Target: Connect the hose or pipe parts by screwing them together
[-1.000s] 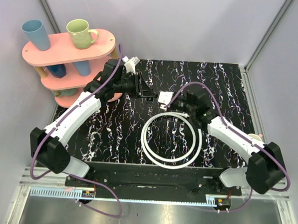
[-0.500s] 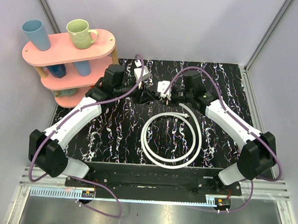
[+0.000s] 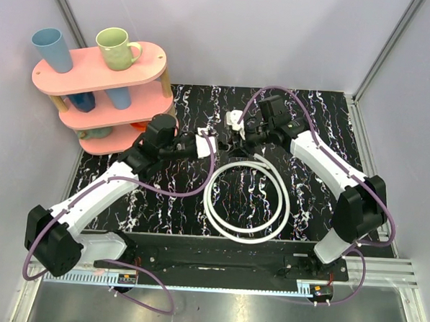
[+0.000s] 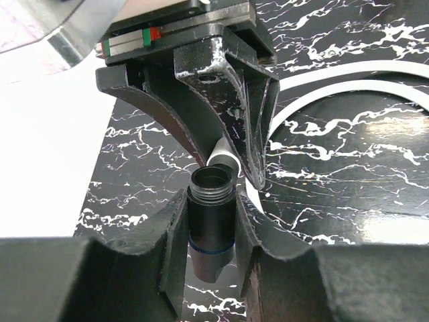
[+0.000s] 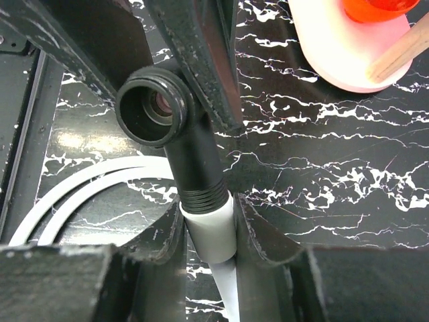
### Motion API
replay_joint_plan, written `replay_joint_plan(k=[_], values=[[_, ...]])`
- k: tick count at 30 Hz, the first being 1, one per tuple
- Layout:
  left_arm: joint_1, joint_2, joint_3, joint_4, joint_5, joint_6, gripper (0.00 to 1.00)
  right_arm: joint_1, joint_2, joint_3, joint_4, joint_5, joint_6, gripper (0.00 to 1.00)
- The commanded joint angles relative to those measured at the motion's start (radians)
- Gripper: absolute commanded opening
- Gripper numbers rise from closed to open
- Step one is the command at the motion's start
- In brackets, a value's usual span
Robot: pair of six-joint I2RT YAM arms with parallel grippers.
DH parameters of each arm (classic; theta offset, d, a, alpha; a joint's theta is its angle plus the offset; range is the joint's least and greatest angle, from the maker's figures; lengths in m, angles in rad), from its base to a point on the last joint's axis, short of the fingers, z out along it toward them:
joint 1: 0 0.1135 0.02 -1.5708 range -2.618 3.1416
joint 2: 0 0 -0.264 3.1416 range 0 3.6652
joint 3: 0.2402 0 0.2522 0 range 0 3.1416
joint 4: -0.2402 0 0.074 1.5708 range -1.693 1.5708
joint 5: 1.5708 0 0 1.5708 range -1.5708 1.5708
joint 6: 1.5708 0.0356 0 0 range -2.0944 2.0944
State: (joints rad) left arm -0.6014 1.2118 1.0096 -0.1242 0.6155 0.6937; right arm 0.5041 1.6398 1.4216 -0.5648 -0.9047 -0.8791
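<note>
A white hose lies coiled on the black marbled table, and one end rises to my right gripper. In the right wrist view that gripper is shut on the hose's white end fitting. A black threaded pipe part sits in the fitting, its open end facing the camera. My left gripper meets it from the left. In the left wrist view it is shut on the black pipe part. The white fitting shows just beyond, between the right gripper's fingers.
A pink three-tier shelf stands at the back left with a blue cup and a green mug on top. Its pink base is to the left of the grippers. Grey walls enclose the table.
The right gripper carried the hose end up and to the left. The left gripper swung right and toward the near side, and the two grippers now face each other on the joined parts.
</note>
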Motion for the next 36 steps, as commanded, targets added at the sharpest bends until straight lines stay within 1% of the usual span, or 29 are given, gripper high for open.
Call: replay_joint_plan(k=[1,2,3,4,5,6,7,8,9,11,12,13,14,15,16,17,18,20,21,22,24,26,27,30,31,36], values=[[-0.041,0.005,-0.032,0.001,0.072,-0.012,0.0,-0.013,-0.035,0.068,0.25,0.001,0.241,0.09],[-0.017,0.015,-0.028,0.018,0.085,-0.057,0.0,-0.013,-0.055,0.039,0.325,0.035,0.252,0.22],[-0.005,0.017,-0.043,0.068,0.057,-0.136,0.0,-0.013,-0.11,-0.049,0.38,0.099,0.276,0.42],[0.009,0.012,-0.051,0.18,0.038,-0.333,0.0,-0.013,-0.142,-0.1,0.432,0.127,0.275,0.47],[0.043,0.009,-0.055,0.223,0.032,-0.427,0.0,-0.013,-0.214,-0.155,0.539,0.157,0.273,0.55],[0.057,0.008,-0.058,0.257,0.039,-0.592,0.0,-0.015,-0.247,-0.256,0.606,0.226,0.281,0.62],[0.067,0.005,-0.054,0.285,0.03,-0.665,0.0,-0.013,-0.277,-0.3,0.65,0.255,0.281,0.71],[0.083,0.006,-0.043,0.281,0.008,-0.739,0.0,-0.015,-0.306,-0.338,0.716,0.285,0.276,0.75],[0.087,0.012,-0.005,0.265,-0.052,-0.872,0.0,-0.013,-0.354,-0.405,0.747,0.318,0.264,0.79],[0.101,0.049,0.059,0.143,-0.124,-1.015,0.0,-0.015,-0.414,-0.466,0.82,0.32,0.253,0.86],[0.107,0.069,0.143,0.079,-0.167,-1.081,0.0,-0.012,-0.428,-0.513,0.841,0.319,0.243,0.9],[0.114,0.113,0.191,-0.057,-0.174,-1.176,0.0,-0.012,-0.44,-0.533,0.852,0.32,0.229,0.93],[0.121,0.136,0.234,-0.118,-0.171,-1.215,0.0,-0.012,-0.454,-0.555,0.884,0.326,0.218,0.98],[0.124,0.155,0.304,-0.168,-0.148,-1.252,0.0,-0.006,-0.475,-0.603,0.916,0.352,0.201,0.98],[0.126,0.176,0.326,-0.23,-0.128,-1.319,0.0,-0.003,-0.485,-0.627,0.949,0.372,0.192,0.98],[0.127,0.181,0.334,-0.244,-0.119,-1.364,0.0,0.008,-0.492,-0.642,0.997,0.397,0.18,0.98],[0.132,0.18,0.328,-0.246,-0.093,-1.46,0.0,0.016,-0.492,-0.651,1.002,0.446,0.142,0.98],[0.135,0.169,0.305,-0.203,-0.068,-1.542,0.0,0.039,-0.491,-0.652,1.003,0.481,0.103,0.96],[0.137,0.161,0.278,-0.175,-0.039,-1.607,0.0,0.042,-0.488,-0.652,1.007,0.501,0.083,0.94],[0.138,0.152,0.262,-0.117,-0.024,-1.638,0.0,0.053,-0.486,-0.653,1.022,0.51,0.075,0.94],[0.14,0.149,0.235,-0.085,0.009,-1.715,0.0,0.063,-0.48,-0.668,1.051,0.539,0.058,0.93],[0.14,0.152,0.225,-0.074,0.033,-1.75,0.0,0.076,-0.463,-0.665,1.059,0.544,0.037,0.92],[0.14,0.15,0.216,-0.046,0.042,-1.796,0.0,0.08,-0.456,-0.662,1.057,0.549,0.028,0.91],[0.14,0.143,0.185,0.001,0.067,-1.87,0.0,0.106,-0.431,-0.658,1.062,0.572,-0.011,0.86],[0.14,0.138,0.184,0.001,0.066,-1.875,0.0,0.114,-0.428,-0.656,1.063,0.575,-0.018,0.82],[0.144,0.13,0.165,0.024,0.072,-1.93,0.0,0.143,-0.414,-0.644,1.065,0.582,-0.055,0.72]])
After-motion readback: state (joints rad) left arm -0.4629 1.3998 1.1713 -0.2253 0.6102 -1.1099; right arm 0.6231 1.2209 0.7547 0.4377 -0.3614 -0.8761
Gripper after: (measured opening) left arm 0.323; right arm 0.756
